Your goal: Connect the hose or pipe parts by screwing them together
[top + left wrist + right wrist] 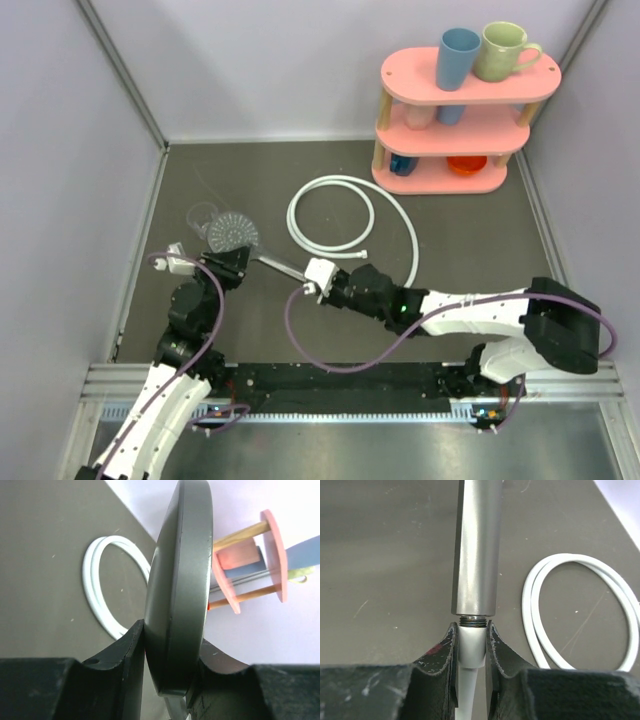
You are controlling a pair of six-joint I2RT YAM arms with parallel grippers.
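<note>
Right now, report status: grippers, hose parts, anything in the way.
Left gripper shut on shower head. Right gripper shut on hose fitting, butted to handle, thread showing. Joint unobstructed.

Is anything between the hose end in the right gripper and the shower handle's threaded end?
Nothing visible does. The hose fitting, pinched in the right gripper, sits right at the thread of the shower handle, lined up with it.
</note>
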